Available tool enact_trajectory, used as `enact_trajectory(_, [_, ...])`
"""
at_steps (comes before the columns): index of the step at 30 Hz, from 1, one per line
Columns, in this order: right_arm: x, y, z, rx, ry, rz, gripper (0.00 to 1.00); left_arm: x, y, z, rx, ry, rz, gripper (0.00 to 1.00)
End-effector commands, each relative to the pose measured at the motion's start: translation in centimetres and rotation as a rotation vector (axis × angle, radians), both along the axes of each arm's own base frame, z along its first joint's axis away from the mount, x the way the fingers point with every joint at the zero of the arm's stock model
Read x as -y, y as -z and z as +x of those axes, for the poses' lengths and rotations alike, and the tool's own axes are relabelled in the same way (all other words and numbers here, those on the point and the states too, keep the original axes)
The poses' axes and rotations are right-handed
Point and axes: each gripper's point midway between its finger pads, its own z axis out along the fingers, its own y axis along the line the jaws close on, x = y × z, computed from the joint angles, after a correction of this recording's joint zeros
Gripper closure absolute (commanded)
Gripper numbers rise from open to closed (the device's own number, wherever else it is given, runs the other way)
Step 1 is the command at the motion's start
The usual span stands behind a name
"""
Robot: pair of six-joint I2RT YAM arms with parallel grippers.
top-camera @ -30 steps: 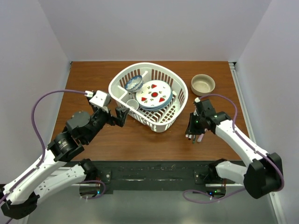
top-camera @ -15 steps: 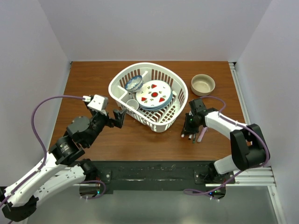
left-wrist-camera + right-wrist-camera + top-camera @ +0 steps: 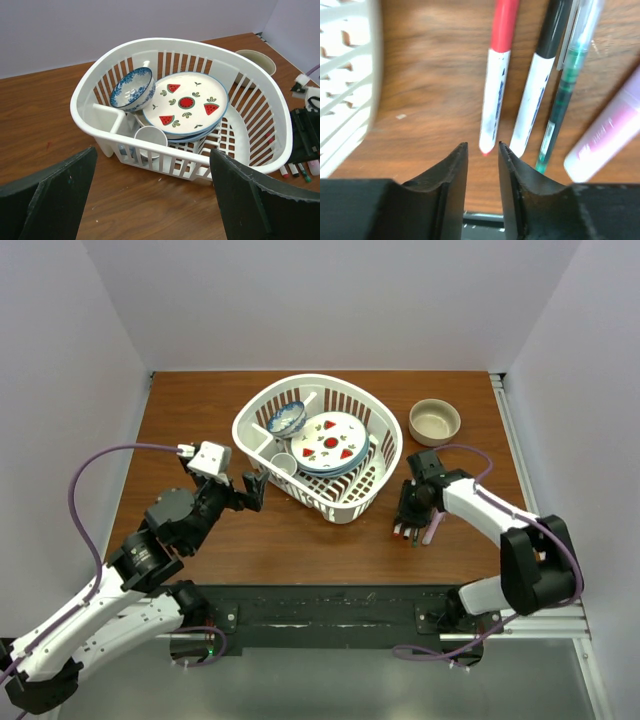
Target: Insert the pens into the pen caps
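While right gripper (image 3: 483,150) hovers above four pens (image 3: 495,85) lying side by side, jaws slightly parted, empty, left gripper (image 3: 152,167) gapes wide, facing basket (image 3: 175,42).

text: none legible | white pens (image 3: 493,97) — barrel print too blurred to read
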Motion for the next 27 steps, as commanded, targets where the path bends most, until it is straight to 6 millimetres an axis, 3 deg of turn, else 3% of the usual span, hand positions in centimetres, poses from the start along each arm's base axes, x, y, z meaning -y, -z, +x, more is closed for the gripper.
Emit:
enact_trajectory(1, [-0.3,-6.9,2.3,0.173,-0.021,0.028,0.62,-0.3,-2.7,-0.2,0.05,-0.005,-0.056,0.0])
enact_trajectory(4, [-0.3,-11.4,2.1,0.295,-0.076,0.058,0.56,0.0,-3.7,-0.6,0.055,0.025,-0.091,0.0])
enact_trajectory(5, [-0.3,-13.1,1.6,0.349,-0.105,0.071,0.42,0.1,-4.4,-0.8,0.062,0.032,-0.109,0.0])
enact_trajectory(9, [0.0,-19.4,0.6,0.537,-0.161,0.105,0.09,1.2,-5.6,-1.8,0.055,0.109,-0.182,0.0])
enact_trajectory(11, [0.2,-22.8,0.2,0.643,-0.166,0.124,0.01,1.5,-6.4,-2.2,0.061,0.137,-0.217,0.0])
enact_trajectory(14, [-0.1,-27.3,-1.2,0.803,-0.191,0.193,0.01,2.4,-7.2,-3.2,0.062,0.205,-0.265,0.0])
enact_trajectory(19, [-0.4,-30.6,-3.3,0.903,-0.198,0.282,0.01,3.6,-8.2,-4.4,0.04,0.293,-0.332,0.0])
enact_trajectory(27, [-1.2,-32.3,-5.0,0.933,-0.206,0.378,0.01,4.5,-8.6,-5.3,0.016,0.353,-0.411,0.0])
